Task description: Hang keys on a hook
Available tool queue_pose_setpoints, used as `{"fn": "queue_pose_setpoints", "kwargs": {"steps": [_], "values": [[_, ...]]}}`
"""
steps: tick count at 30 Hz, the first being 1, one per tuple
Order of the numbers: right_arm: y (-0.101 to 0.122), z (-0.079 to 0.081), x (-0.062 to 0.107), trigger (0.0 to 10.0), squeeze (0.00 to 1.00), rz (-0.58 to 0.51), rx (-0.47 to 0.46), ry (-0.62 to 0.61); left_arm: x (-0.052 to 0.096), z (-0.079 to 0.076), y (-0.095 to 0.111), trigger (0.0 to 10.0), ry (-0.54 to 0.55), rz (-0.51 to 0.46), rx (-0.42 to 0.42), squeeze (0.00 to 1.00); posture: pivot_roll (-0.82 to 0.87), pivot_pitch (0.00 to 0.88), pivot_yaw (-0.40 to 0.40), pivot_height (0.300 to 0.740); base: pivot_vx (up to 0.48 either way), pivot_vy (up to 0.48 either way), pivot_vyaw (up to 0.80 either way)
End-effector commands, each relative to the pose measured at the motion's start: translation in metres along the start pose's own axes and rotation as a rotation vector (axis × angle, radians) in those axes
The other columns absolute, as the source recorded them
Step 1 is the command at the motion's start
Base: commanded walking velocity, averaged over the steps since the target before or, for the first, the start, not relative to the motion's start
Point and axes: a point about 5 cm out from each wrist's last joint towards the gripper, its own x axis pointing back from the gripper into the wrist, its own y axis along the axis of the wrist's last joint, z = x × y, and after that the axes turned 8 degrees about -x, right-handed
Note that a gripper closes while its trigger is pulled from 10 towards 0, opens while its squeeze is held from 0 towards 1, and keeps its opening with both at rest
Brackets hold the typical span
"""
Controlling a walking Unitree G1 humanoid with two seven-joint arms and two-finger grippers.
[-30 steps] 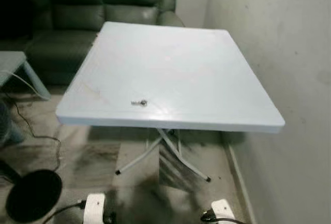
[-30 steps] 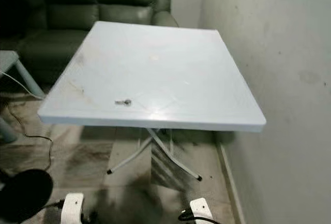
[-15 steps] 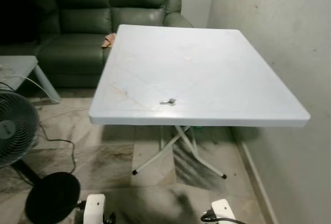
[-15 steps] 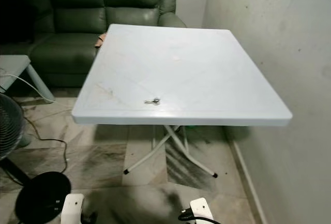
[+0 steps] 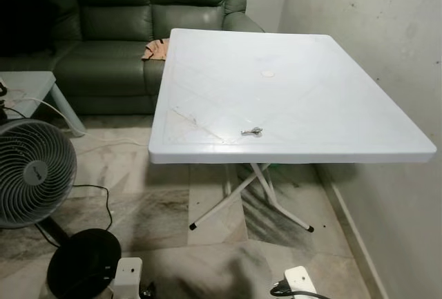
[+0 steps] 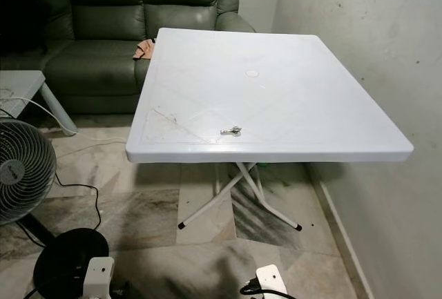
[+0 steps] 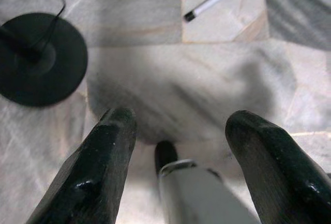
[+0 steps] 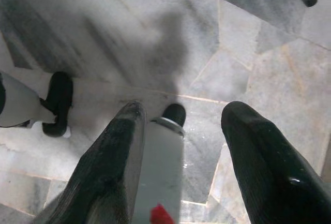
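Note:
A small bunch of metal keys [image 5: 251, 131] lies on the white folding table [image 5: 331, 116], close to its near edge; the same keys [image 6: 231, 130] appear in the right eye view. Both arms hang low beside my body. My left gripper [image 7: 181, 131] is open above the marble floor, nothing between its black fingers [image 7: 106, 167]. My right gripper [image 8: 181, 125] is open too, also over the floor with nothing held. I see no hook.
A green leather sofa [image 5: 117, 30] stands behind the table, a tan cloth [image 5: 156, 48] on its seat. A standing fan [image 5: 31, 171] with a black round base [image 5: 83, 263] and cable is at my left. A wall [image 5: 387, 30] runs along the right. A small grey table [image 5: 27, 88] sits far left.
The camera has swung left and steadied: the table and keys sit further right in the picture, and the fan has come into view. The keys have not moved on the table.

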Motion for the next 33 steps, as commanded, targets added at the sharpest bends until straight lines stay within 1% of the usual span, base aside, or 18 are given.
{"fn": "queue_pose_setpoints", "kwargs": {"steps": [1,3,4,6,8,10,11,12,15,16,17,19,20,22,24,26,31,33], "values": [[0.01,-0.005,0.0,10.0,0.0,-0.043,-0.007,-0.009,-0.001,-0.001,0.007,10.0,0.003,-0.041,0.01,0.0,-0.09,0.0,-0.015,0.74,0.0,0.0,0.0],[0.018,-0.005,-0.001,10.0,0.0,-0.083,-0.014,-0.002,-0.002,0.003,0.013,10.0,0.011,-0.079,0.011,0.0,-0.09,0.0,-0.014,0.74,0.0,0.0,0.0],[0.018,-0.005,-0.001,10.0,0.0,-0.083,-0.014,-0.002,-0.002,0.003,0.013,10.0,0.011,-0.079,0.011,0.0,-0.09,0.0,-0.014,0.74,0.0,0.0,0.0],[0.039,-0.006,-0.001,10.0,0.0,-0.18,-0.022,0.019,-0.002,0.01,0.03,10.0,0.025,-0.189,0.025,0.0,-0.1,0.0,-0.008,0.74,0.0,0.0,0.0],[0.041,-0.006,-0.001,10.0,0.0,-0.188,-0.022,0.021,-0.002,0.01,0.032,10.0,0.025,-0.199,0.028,0.0,-0.1,0.0,-0.008,0.74,0.0,0.0,0.0],[0.054,-0.005,-0.001,10.0,0.0,-0.247,-0.022,0.034,-0.002,0.014,0.044,10.0,0.034,-0.27,0.024,0.0,-0.1,0.0,-0.003,0.74,0.0,0.0,0.0],[0.054,-0.005,-0.001,10.0,0.0,-0.247,-0.022,0.034,-0.002,0.014,0.044,10.0,0.034,-0.27,0.024,0.0,-0.1,0.0,-0.003,0.74,0.0,0.0,0.0],[0.067,-0.004,0.0,10.0,0.0,-0.306,-0.022,0.05,-0.002,0.016,0.058,10.0,0.041,-0.346,0.027,0.0,-0.1,0.0,-0.004,0.74,0.0,0.0,0.0],[0.079,-0.002,0.001,10.0,0.0,-0.362,-0.019,0.068,0.0,0.018,0.073,10.0,0.05,-0.429,0.031,0.0,-0.1,0.0,-0.007,0.74,0.0,0.0,0.0],[0.079,-0.002,0.001,10.0,0.0,-0.362,-0.019,0.068,0.0,0.018,0.073,10.0,0.05,-0.429,0.031,0.0,-0.1,0.0,-0.007,0.74,0.0,0.0,0.0],[0.088,0.001,0.002,10.0,0.0,-0.404,-0.013,0.084,0.001,0.019,0.083,10.0,0.061,-0.482,0.037,0.0,-0.11,0.0,-0.005,0.74,0.0,0.0,0.0],[0.097,0.005,0.003,10.0,0.0,-0.451,-0.011,0.105,0.003,0.02,0.091,10.0,0.068,-0.537,0.044,0.0,-0.11,0.0,0.0,0.74,0.0,0.0,0.0],[0.097,0.005,0.003,10.0,0.0,-0.451,-0.011,0.105,0.003,0.02,0.091,10.0,0.068,-0.537,0.044,0.0,-0.11,0.0,0.0,0.74,0.0,0.0,0.0],[0.108,0.01,0.004,10.0,0.0,-0.5,-0.012,0.129,0.006,0.021,0.099,10.0,0.082,-0.589,0.046,0.0,-0.12,0.0,0.008,0.74,0.0,0.0,0.0],[0.123,0.019,0.006,10.0,0.0,-0.567,-0.009,0.163,0.009,0.021,0.109,10.0,0.089,-0.651,0.057,0.0,-0.13,0.0,0.013,0.74,0.0,0.0,0.0],[0.135,0.025,0.009,10.0,0.0,-0.615,-0.003,0.187,0.012,0.02,0.116,10.0,0.09,-0.695,0.055,0.0,-0.13,0.0,0.013,0.74,0.0,0.0,0.0],[0.147,0.03,0.012,10.0,0.0,-0.668,0.001,0.214,0.015,0.019,0.125,10.0,0.089,-0.741,0.052,0.0,-0.13,0.0,0.015,0.74,0.0,0.0,0.0],[0.148,0.031,0.012,10.0,0.0,-0.673,0.001,0.217,0.016,0.019,0.126,10.0,0.089,-0.745,0.053,0.0,-0.13,0.0,0.015,0.74,0.0,0.0,0.0]]}}
